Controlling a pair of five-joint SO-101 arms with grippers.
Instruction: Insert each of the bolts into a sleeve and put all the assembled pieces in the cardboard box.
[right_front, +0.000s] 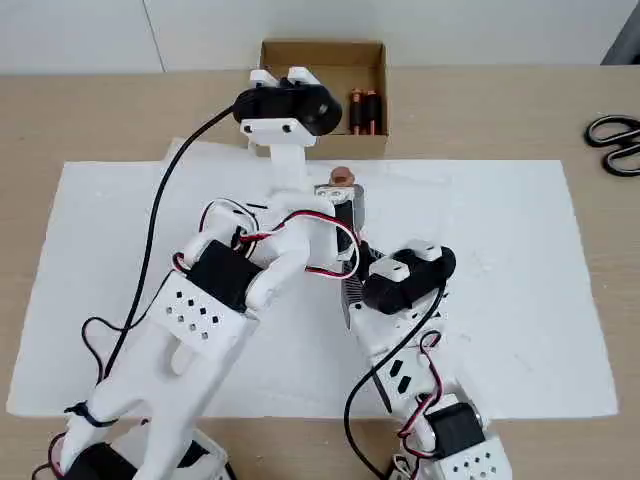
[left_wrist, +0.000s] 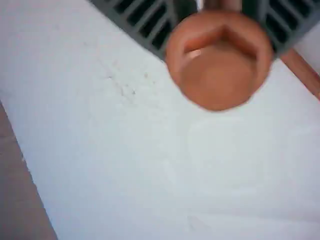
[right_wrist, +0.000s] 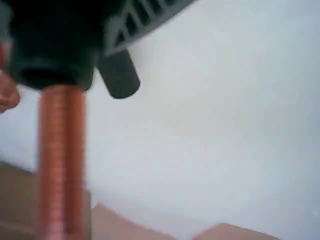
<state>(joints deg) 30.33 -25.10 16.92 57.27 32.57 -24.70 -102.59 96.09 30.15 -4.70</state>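
Observation:
My left gripper is over the white foam sheet, just in front of the cardboard box. It is shut on a copper bolt, which the left wrist view shows end-on, its recessed head facing the camera. Close behind it, my right gripper is shut on a black sleeve. The bolt's shaft points toward the sleeve. The bolt's copper head shows in the high view. Two assembled pieces lie in the box's right half.
Black scissors lie on the wooden table at the far right. The foam sheet spreads wide to both sides of the arms. The box stands against the sheet's far edge.

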